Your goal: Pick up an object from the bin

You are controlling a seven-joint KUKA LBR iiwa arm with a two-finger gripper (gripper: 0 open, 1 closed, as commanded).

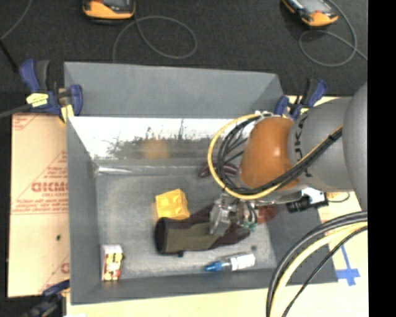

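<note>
Camera view: arm (322, 148) hides one end of dark olive sock (185, 236).

A small yellow plastic block with a knobbly top (171, 204) sits about the middle of the floor of the grey metal bin (173, 99). A little red, white and yellow carton (112, 262) lies in the near left corner. A white tube with a blue cap (232, 264) lies along the near wall, right of middle. Beyond the far rim, an orange-and-black gadget (108, 8) rests on the dark floor, with a second orange-and-black gadget (312, 10) well apart from it to the right.
</note>
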